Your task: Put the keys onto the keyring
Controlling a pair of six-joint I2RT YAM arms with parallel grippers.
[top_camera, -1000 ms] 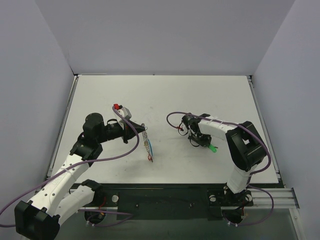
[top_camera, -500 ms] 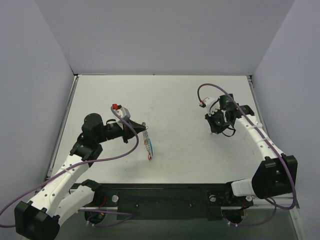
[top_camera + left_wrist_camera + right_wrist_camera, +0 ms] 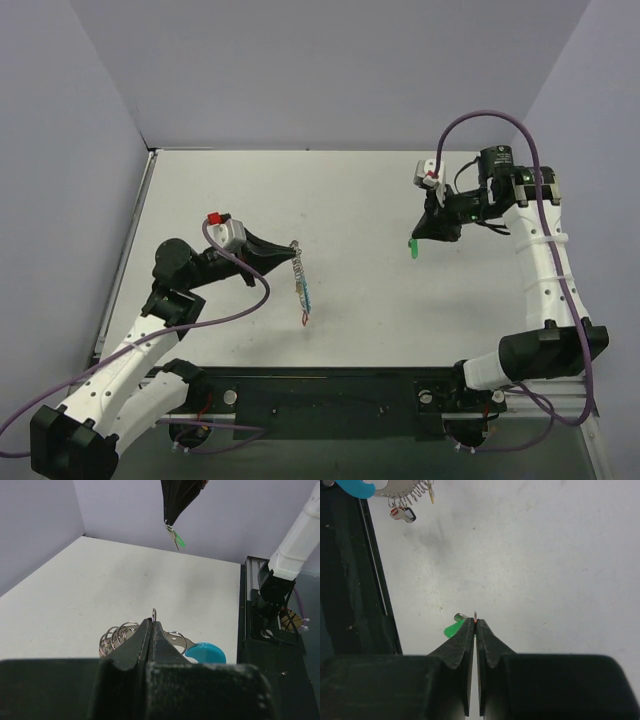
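Left jaws clamped on the keyring (image 3: 299, 277), dangling left of bench (image 3: 350, 190) centre; right jaws nipped together on the green key (image 3: 412, 248), held up in the air over the bench's middle, right of centre.

The green key (image 3: 412, 247) hangs aloft, the silvery keyring (image 3: 299, 278) dangles well apart.

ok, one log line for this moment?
left gripper: shut on keyring | right gripper: shut on green key, apart from keyring | threaded: no
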